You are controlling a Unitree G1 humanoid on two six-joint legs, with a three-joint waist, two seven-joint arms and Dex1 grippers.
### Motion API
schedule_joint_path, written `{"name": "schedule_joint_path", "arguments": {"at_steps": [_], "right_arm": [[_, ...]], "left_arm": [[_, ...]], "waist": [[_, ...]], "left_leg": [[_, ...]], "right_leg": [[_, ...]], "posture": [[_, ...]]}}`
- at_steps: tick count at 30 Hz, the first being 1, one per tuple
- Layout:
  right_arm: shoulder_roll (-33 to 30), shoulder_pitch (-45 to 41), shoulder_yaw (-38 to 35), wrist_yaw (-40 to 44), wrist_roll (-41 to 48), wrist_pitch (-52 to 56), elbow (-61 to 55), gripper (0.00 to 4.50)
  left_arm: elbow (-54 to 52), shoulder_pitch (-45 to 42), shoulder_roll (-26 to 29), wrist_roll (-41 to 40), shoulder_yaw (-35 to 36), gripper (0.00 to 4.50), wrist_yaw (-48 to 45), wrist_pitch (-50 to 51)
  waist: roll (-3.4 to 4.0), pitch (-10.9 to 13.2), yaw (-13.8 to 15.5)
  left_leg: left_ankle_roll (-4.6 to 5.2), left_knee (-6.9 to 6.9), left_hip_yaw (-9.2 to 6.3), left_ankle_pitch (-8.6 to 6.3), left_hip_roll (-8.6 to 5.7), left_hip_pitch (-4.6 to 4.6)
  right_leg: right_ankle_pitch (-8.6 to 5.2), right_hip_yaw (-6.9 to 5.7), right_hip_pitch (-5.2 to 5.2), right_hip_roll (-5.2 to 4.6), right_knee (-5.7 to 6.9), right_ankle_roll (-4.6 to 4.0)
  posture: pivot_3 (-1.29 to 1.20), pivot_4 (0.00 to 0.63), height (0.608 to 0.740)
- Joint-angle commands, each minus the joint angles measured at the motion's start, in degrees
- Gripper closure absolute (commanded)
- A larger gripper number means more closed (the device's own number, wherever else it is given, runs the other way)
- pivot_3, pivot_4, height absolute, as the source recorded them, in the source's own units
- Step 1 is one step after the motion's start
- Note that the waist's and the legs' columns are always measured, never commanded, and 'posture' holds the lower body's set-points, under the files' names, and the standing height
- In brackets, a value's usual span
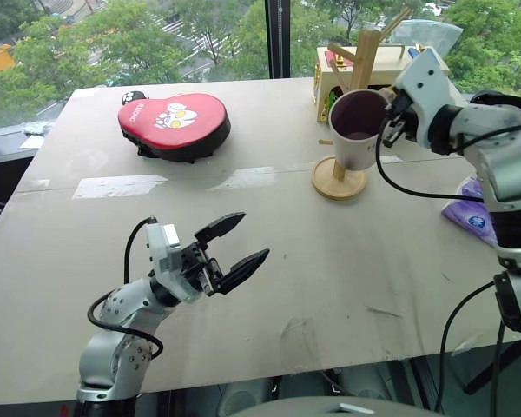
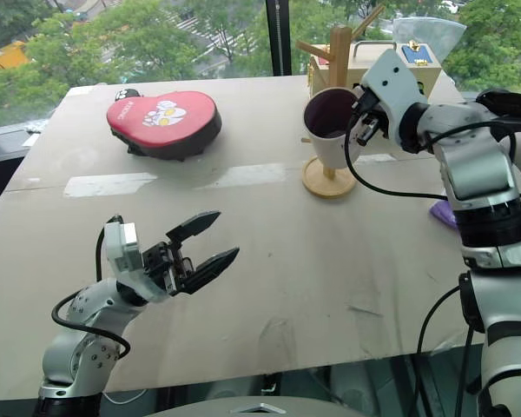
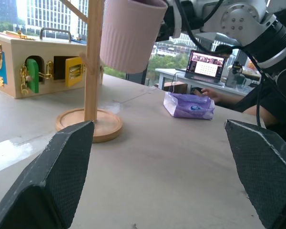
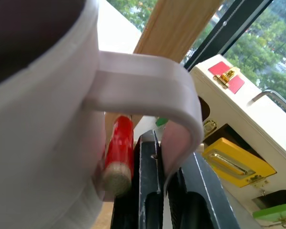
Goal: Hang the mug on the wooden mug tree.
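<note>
The cream-white mug point(image 1: 358, 129) with a dark maroon inside hangs upright in the air, close against the post of the wooden mug tree point(image 1: 363, 54), above its round base point(image 1: 337, 184). My right gripper point(image 1: 391, 120) is shut on the mug's handle point(image 4: 148, 81), whose lower end sits between the black fingers point(image 4: 150, 191). In the left wrist view the mug point(image 3: 131, 33) is beside the post point(image 3: 93, 71). My left gripper point(image 1: 236, 245) is open and holds nothing, low over the near middle of the table, well apart from the tree.
A wooden box with coloured doors point(image 1: 326, 80) stands right behind the tree. A purple tissue pack point(image 1: 469, 215) lies at the table's right edge, a red heart-shaped pad point(image 1: 174, 122) at the back left. Beyond the table a person's hand point(image 3: 207, 93) rests by a laptop point(image 3: 206, 64).
</note>
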Motion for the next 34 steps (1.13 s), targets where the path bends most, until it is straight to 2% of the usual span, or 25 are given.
{"name": "schedule_joint_path", "arguments": {"at_steps": [1,3,6,8,9,13,14,17,23,26,28,31,34], "right_arm": [[0.0,-3.1,1.0,1.7,-2.3,-1.2,4.1,4.48],[0.0,-3.8,1.9,3.1,-3.2,-2.6,7.1,4.48],[0.8,-5.1,1.8,3.9,-3.8,-5.1,11.8,3.58],[0.7,-5.0,1.2,4.2,-4.1,-6.6,13.8,2.49],[0.6,-4.6,0.4,4.0,-3.8,-7.1,14.0,2.17],[-2.3,1.0,-4.2,5.2,-1.6,-10.6,11.5,0.32],[-3.3,3.3,-5.9,6.3,-0.1,-11.2,9.8,0.05],[-5.5,10.5,-12.0,10.1,5.8,-11.9,2.6,0.05],[-9.0,27.4,-23.6,10.6,12.9,-9.5,-11.8,0.05],[-8.6,40.0,-29.2,9.6,16.6,-6.0,-22.4,0.05],[-6.2,48.2,-32.4,7.7,19.1,-4.2,-28.6,0.05],[-2.4,57.1,-33.3,4.9,19.9,-4.1,-34.3,0.05],[-0.4,61.0,-30.4,2.7,17.2,-6.7,-35.2,0.05]], "left_arm": [[-1.8,0.6,-0.7,-1.9,1.6,0.00,-0.3,-2.2],[-1.8,1.1,-0.9,-2.3,2.0,0.00,-0.6,-3.0],[-1.6,2.0,-1.5,-4.0,3.4,0.00,-1.2,-4.2],[-1.9,3.0,-1.5,-5.5,4.7,0.00,-2.2,-4.8],[-2.1,3.7,-1.5,-6.2,5.3,0.00,-2.6,-5.0],[-3.0,6.7,-1.8,-7.4,7.0,0.00,-3.5,-6.4],[-2.7,7.3,-1.8,-7.3,7.1,0.00,-3.8,-6.7],[-1.7,8.1,-1.5,-6.5,6.6,0.00,-4.0,-6.8],[1.4,8.2,1.0,-1.3,3.9,0.00,-0.9,-2.7],[3.5,7.2,2.5,1.7,3.8,0.00,1.6,-1.2],[5.1,5.8,3.5,3.4,3.7,0.00,3.3,-0.1],[7.0,4.3,5.2,4.7,2.6,0.00,3.8,2.4],[8.0,3.3,6.7,6.1,1.1,0.00,1.8,2.5]], "waist": [[0.00,0.0,0.0],[0.00,0.0,-0.1],[0.00,0.0,-0.1],[0.01,0.0,-0.1],[0.01,0.0,-0.2],[0.00,0.0,0.2],[0.00,0.0,0.4],[-0.01,0.0,1.1],[0.02,0.0,1.4],[0.00,0.0,1.6],[0.00,0.0,1.6],[0.05,0.0,1.3],[0.02,0.0,1.1]], "left_leg": [[0.00,0.00,0.00,0.00,0.00,0.00],[-0.03,-0.03,0.00,0.02,0.00,0.00],[-0.03,-0.06,0.00,0.02,0.00,0.00],[-0.03,-0.06,0.00,0.02,0.00,0.00],[-0.03,-0.06,0.00,0.02,0.00,0.00],[-0.01,-0.07,-0.01,0.00,0.00,-0.01],[0.00,-0.07,-0.01,0.00,-0.01,-0.02],[0.18,-0.06,-0.02,-0.11,-0.03,-0.04],[0.25,-0.06,-0.03,-0.15,-0.01,-0.03],[0.26,-0.05,-0.08,-0.15,-0.01,-0.03],[0.27,-0.06,-0.12,-0.16,0.00,-0.04],[0.27,-0.04,-0.14,-0.16,0.00,-0.02],[0.27,-0.02,-0.08,-0.16,0.01,0.03]], "right_leg": [[0.00,-0.01,0.00,0.00,0.00,0.00],[0.00,0.00,-0.02,0.00,0.00,0.00],[0.00,0.00,-0.03,0.01,0.00,-0.01],[0.00,0.00,-0.03,0.00,0.00,0.00],[0.00,0.00,-0.03,0.00,-0.01,0.00],[-0.01,-0.03,-0.02,-0.01,-0.04,-0.01],[-0.01,-0.04,-0.01,-0.04,-0.05,-0.01],[-0.01,-0.08,0.02,-0.09,-0.09,-0.01],[0.00,-0.08,0.01,-0.09,-0.03,0.00],[-0.01,-0.12,0.03,-0.08,-0.03,0.00],[-0.01,-0.14,0.03,-0.08,-0.04,0.00],[-0.01,-0.14,0.05,-0.08,-0.02,0.01],[-0.01,-0.08,0.06,-0.05,-0.02,0.02]], "posture": [[0.00,0.150,0.740],[0.00,0.150,0.740],[0.00,0.150,0.740],[0.00,0.150,0.740],[0.00,0.150,0.740],[0.00,0.150,0.740],[0.00,0.150,0.740],[0.00,0.150,0.740],[0.00,0.150,0.740],[0.00,0.150,0.740],[0.00,0.150,0.740],[0.00,0.150,0.740],[0.00,0.150,0.740]]}}
